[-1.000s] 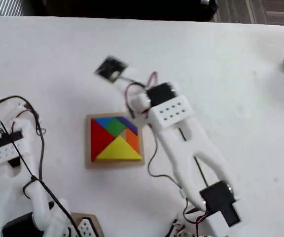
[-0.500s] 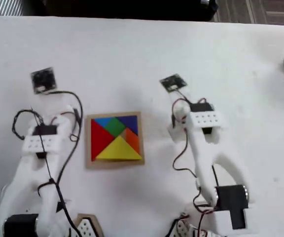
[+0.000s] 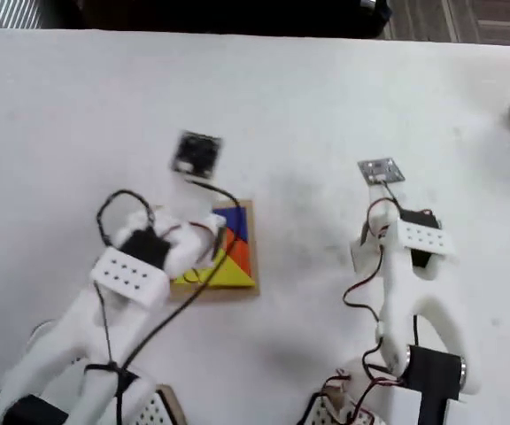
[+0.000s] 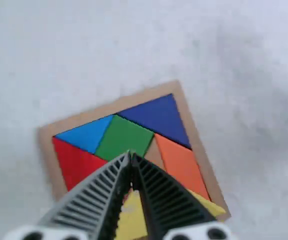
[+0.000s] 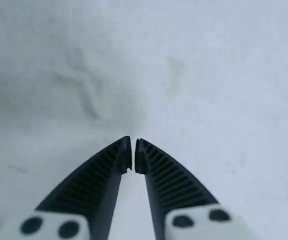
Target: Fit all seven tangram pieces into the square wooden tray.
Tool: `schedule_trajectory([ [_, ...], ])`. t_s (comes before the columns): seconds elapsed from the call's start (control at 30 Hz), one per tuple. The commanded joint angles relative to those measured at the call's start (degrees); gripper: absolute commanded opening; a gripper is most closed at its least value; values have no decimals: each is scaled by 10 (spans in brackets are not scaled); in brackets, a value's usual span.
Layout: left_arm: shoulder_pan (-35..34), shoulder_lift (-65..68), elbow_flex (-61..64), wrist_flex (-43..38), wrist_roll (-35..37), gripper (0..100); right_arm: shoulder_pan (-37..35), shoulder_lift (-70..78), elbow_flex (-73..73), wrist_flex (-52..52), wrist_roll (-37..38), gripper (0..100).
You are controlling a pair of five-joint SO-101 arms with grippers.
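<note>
The left hand (image 4: pixel 131 157) hangs clenched, its tips together and holding nothing, right over the square wooden tray (image 4: pixel 109 106). The tray lies flat on the desk (image 3: pixel 326 106), a little left of the middle and closer to the near edge than the far one. From the high view the left arm (image 3: pixel 131 270) covers the tray's left part, and a dark cable (image 3: pixel 204 276) trails across its near side.

6 coloured pieces are in the tray, all flush but the yellow one, which sits proud with a corner over the rim: the yellow triangle (image 4: pixel 208 204) and the red triangle (image 4: pixel 76 165) nearest, then the orange piece (image 4: pixel 181 167) and the green square (image 4: pixel 124 137), with the light blue piece (image 4: pixel 84 136) and the dark blue triangle (image 4: pixel 156 117) along the far rim. A tan patch (image 4: pixel 151 148) lies between the green and the orange. Whether it is a pale 7th piece or bare wood cannot be told.

The main risk is the clenched tips. If they come down on a seam, they could tip a piece up at 1 edge and unseat its neighbours. A sideways sweep could push the tray along the desk. The slack cable could catch a corner of the tray as the arm pulls away.

The right hand (image 5: pixel 133 142), also clenched and empty, hovers above bare desk well apart from the tray and is unlikely to disturb it.
</note>
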Motion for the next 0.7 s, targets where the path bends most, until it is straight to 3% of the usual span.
schedule_trajectory([
  [0.0, 77, -21, -8, -1, -33, 24, 15, -21, -2, -7, 28, 18],
  [0.2, 148, -21, 33, -44, -33, 24, 11, -21, 7, -36, 33, 18],
  [0.4, 145, 40, 43, -76, -4, 24, 11, -21, 7, -36, 33, 18],
  [0.67, 88, 147, -11, -63, 11, 24, 11, -21, 7, -36, 33, 18],
])
